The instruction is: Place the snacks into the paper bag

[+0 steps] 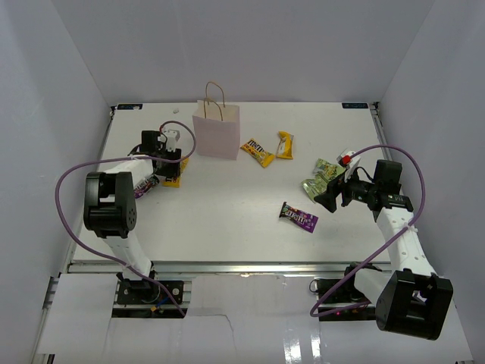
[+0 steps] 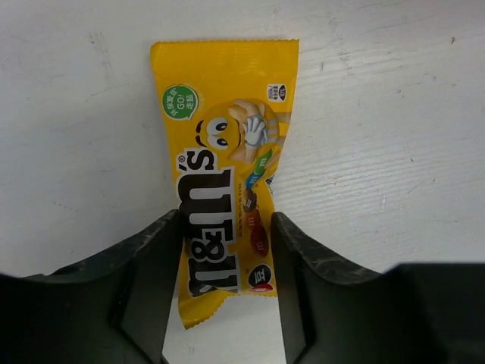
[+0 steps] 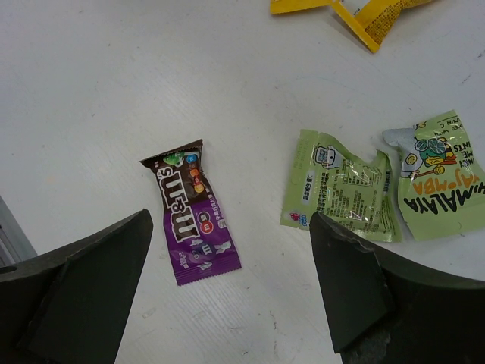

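**Left gripper clamped on a yellow packet, right gripper wide over the purple one**

From above, the paper bag [image 1: 217, 130] stands upright at 11 o'clock from the middle of the desk [image 1: 227, 227], with its loop handles up. The left gripper [image 2: 226, 224] sits near the bag, at 8 o'clock from it, and is closed on a yellow packet [image 2: 227, 114]. In the wrist view both fingers [image 2: 151, 280] press the wrapper's long edges, and the wrapper is squeezed narrower between them. Its far end lies flat on the desk. A dark packet [image 1: 145, 186] lies at 8 o'clock from that gripper, partly under the left arm.

The right gripper [image 3: 231, 227] is spread wide and holds nothing, above the desk at about 3 o'clock. Its wrist view shows the purple packet [image 3: 193, 220] flat on the desk in the gap between the fingers. At 2 o'clock from that packet is a green packet [image 3: 341, 197], with a second green packet [image 3: 439, 178] touching its edge.

At 3 o'clock from the bag, apart from it, lie the nearer yellow packet [image 1: 258, 152] and the farther yellow packet [image 1: 285, 144].
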{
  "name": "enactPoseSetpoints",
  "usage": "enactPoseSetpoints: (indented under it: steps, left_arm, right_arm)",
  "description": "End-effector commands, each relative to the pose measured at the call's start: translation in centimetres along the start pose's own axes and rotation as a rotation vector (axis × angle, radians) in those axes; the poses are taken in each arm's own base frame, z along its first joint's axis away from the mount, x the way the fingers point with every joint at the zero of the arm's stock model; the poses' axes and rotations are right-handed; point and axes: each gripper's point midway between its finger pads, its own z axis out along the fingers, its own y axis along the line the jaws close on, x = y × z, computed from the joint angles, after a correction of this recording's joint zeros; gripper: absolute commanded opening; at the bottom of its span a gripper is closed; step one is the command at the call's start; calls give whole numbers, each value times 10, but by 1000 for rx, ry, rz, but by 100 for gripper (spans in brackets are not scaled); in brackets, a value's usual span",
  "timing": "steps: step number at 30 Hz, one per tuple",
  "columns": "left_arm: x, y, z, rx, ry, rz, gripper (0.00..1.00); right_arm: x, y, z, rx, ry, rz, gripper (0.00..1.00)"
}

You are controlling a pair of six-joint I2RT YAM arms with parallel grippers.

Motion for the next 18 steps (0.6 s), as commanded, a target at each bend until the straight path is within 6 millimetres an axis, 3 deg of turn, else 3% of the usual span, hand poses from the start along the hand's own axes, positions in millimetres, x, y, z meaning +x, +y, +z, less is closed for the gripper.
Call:
enactPoseSetpoints:
  steps: [1,6,10,11,14,15,17,18]
  left_arm:
    - [-12,1,-2,-9,-16,3,58]
    - [-3,-1,3,-5,11,-32,49]
    - [-18,-7,-5,26,-33,-61,36]
    - [-32,-10,-15,35,-74,-77,30]
    - [-60,-23,-37,90,-188,-106,25]
    - [-84,-28,-59,104,-291,-120,24]
    - [-103,-40,-82,160,-395,-145,22]
    - [-119,-46,-108,178,-477,-139,22]
  right_arm:
    - [-17,2,-3,-15,-39,-49,90]
    - [-18,2,-3,-16,-41,-51,90]
    - [-18,2,-3,-16,-41,-51,90]
    - [-19,3,-3,-16,-43,-54,90]
    - [-19,3,-3,-18,-44,-52,90]
    - [-18,3,-3,-18,-43,-51,90]
    - [-18,4,-3,-21,-44,-48,90]
    - [-18,4,-3,-21,-44,-50,90]
